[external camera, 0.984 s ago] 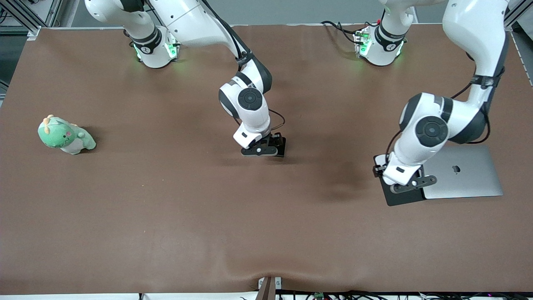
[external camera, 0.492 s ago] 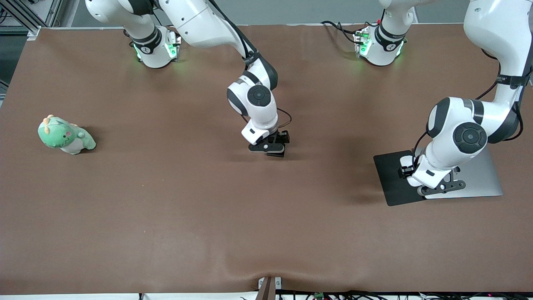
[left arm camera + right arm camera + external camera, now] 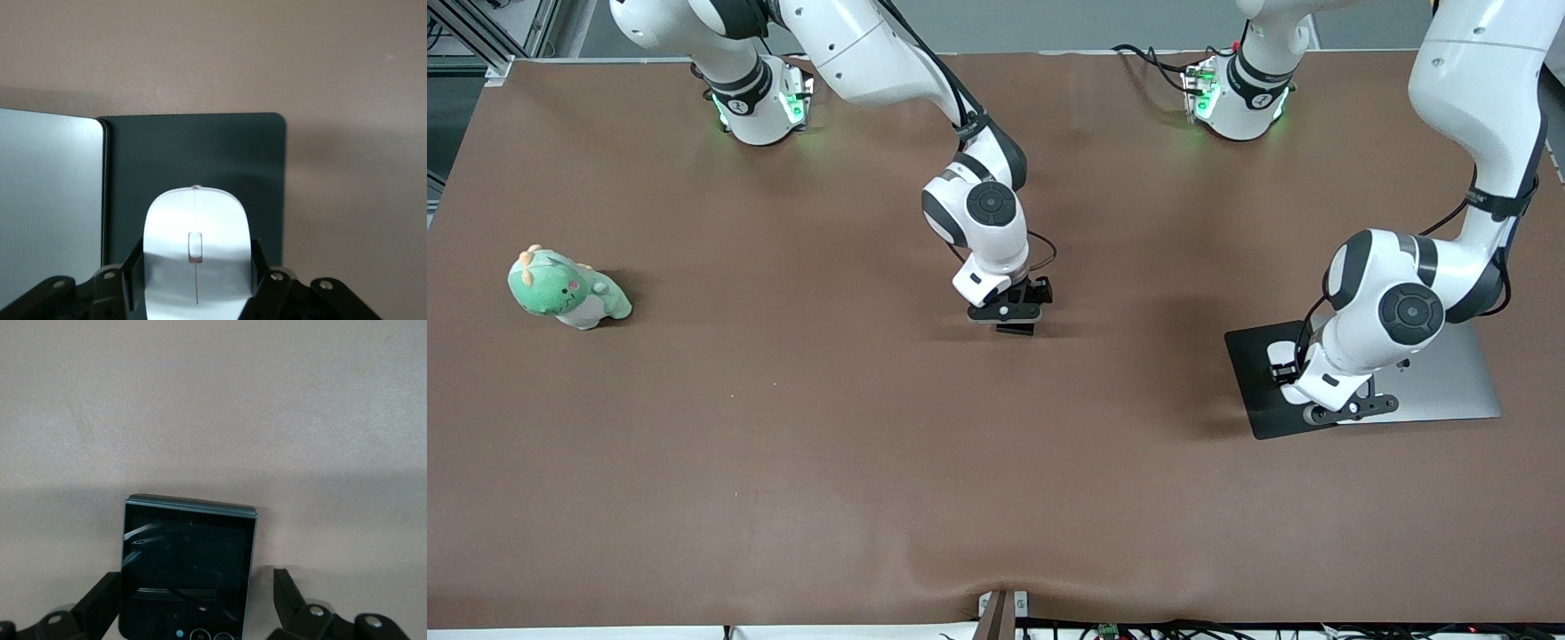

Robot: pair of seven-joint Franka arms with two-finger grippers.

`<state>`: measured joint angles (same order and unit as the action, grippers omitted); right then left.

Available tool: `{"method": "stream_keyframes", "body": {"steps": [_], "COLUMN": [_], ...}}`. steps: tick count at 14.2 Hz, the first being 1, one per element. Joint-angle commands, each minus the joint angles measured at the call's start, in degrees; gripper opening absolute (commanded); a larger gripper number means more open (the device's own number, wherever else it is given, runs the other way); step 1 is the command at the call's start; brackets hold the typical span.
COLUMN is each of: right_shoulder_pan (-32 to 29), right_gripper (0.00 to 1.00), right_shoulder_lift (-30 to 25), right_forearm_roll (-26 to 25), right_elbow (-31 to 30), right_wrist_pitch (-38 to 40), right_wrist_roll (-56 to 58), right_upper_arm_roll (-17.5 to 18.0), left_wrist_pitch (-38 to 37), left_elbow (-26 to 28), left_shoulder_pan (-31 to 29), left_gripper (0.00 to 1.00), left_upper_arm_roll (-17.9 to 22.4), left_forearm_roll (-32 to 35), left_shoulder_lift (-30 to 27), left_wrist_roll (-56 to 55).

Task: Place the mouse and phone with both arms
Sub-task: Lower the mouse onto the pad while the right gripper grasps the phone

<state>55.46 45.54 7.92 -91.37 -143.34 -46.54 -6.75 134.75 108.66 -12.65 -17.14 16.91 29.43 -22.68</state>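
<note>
Fingers (image 3: 100, 600) of the right gripper (image 3: 1016, 322) stand spread around the glossy black squarish phone (image 3: 188, 573) lying mid-table, while at its four o'clock the left gripper (image 3: 1347, 409) clamps the white oval mouse (image 3: 197, 253) across its width, above the matte black mouse pad (image 3: 200, 153).

The brown table (image 3: 783, 462) carries a plush toy (image 3: 567, 288), mouse pad (image 3: 1254, 382), laptop (image 3: 1449, 382) and phone (image 3: 187, 570).

Glossy white plastic mouse (image 3: 195, 257) held above a matt black mouse pad (image 3: 193, 160); beside it, brushed-metal laptop (image 3: 50, 200). Glossy black phone (image 3: 188, 570) on the matt brown tabletop (image 3: 783, 444).
</note>
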Motion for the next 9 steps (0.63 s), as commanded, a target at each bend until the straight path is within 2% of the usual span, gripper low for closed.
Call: {"method": "stream_keyframes", "body": {"steps": [1,9], "right_shoulder_pan": [0.8,0.8], "right_gripper": [1.00,1.00], "right_shoulder_lift": [2.4,3.5], "right_forearm_roll": [-0.2,-0.3], "right_elbow": [2.7,4.9], "right_wrist_pitch": [0.0,0.3], "right_wrist_roll": [-2.6,-3.6], "right_upper_arm_roll": [-0.6,-0.7], "left_wrist_pitch": [1.7,4.4], "left_elbow": [0.2,0.7], "left_shoulder_pan": [-2.0,-2.6], "left_gripper": [0.57,0.58], "left_upper_arm_roll": [-0.7,-0.6], "left_forearm_roll": [1.0,1.0], "left_shoulder_lift": [1.4,4.4], "left_wrist_roll": [1.3,1.2]}}
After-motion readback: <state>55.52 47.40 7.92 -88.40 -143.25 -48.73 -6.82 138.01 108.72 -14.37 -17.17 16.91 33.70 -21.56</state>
